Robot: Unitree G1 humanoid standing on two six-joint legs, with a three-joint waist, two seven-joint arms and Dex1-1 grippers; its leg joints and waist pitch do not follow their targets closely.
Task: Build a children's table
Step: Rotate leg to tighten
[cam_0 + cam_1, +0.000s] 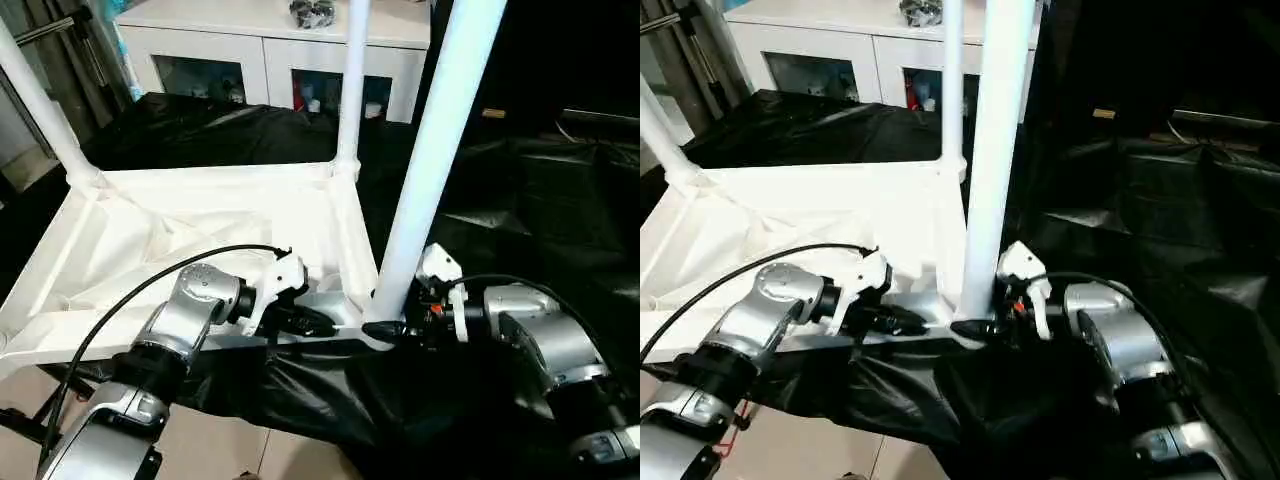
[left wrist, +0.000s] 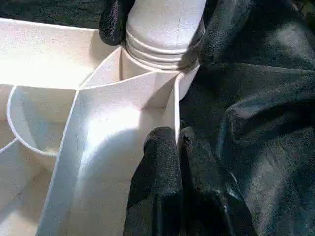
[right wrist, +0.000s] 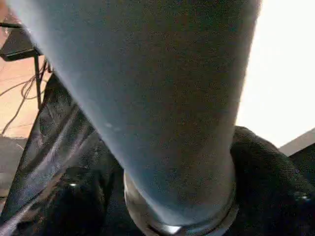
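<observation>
The step in hand looks like seating the near white tapered tube leg (image 1: 435, 150) in the corner socket of the upturned white ribbed plastic tabletop (image 1: 150, 240). To do it well, keep the leg upright and turn it at the base while the top is held steady.

The right gripper (image 1: 392, 328) sits at the leg's foot, fingers closed around it — the leg rises straight up from its grasp. The left gripper (image 2: 170, 147) pinches the tabletop's thin rim wall between pressed fingers, the socket just ahead of its tips.
</observation>
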